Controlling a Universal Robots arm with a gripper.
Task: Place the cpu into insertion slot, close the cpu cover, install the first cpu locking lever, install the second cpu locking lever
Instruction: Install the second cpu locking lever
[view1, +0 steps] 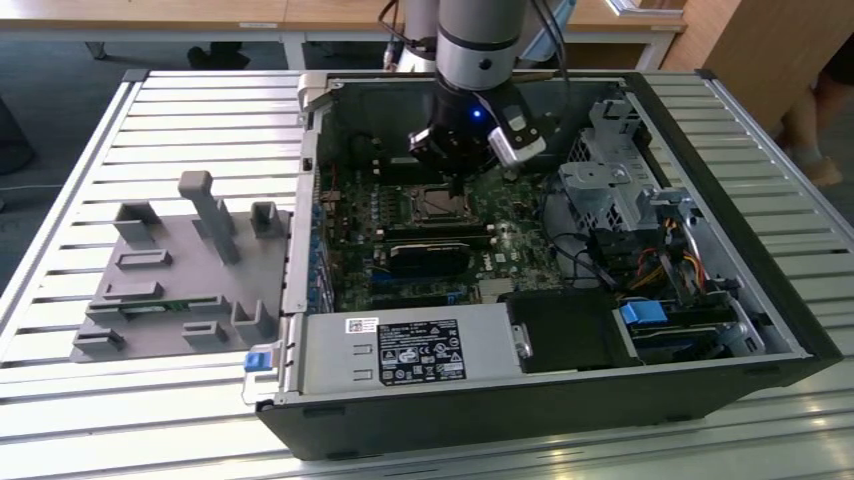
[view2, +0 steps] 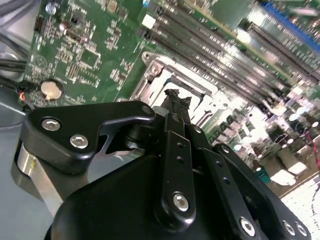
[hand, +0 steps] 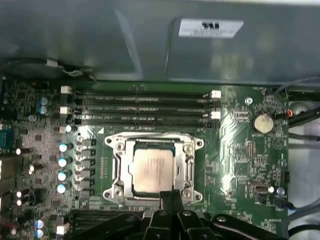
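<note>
The pincer (hand: 171, 196) hangs low over the green board (hand: 240, 135), and its two thin fingertips (view2: 175, 97) are pressed together with nothing between them, so it is closed and empty. Just in front of the tips lies the cpu (hand: 153, 170), with its grey metal top, flat inside the insertion slot (hand: 116, 172), so the first step looks done. The cpu cover (hand: 152, 142) seems to lie down around the chip, with the chip showing through its cut-out middle, but I cannot tell if it is fully seated. I judge the work stands at the locking levers: a thin metal bar along the side of the slot must be pushed down and hooked, which calls for a small, exact press with the closed tips. I cannot tell whether either lever is already latched. Beyond the slot, away from the pincer, run the long black memory slots (hand: 145, 107), near enough to hinder a sideways move. Farther out, in the exterior view, the grey power supply box (view1: 400, 352) and the bundle of cables (view1: 654, 265) stand well apart.
</note>
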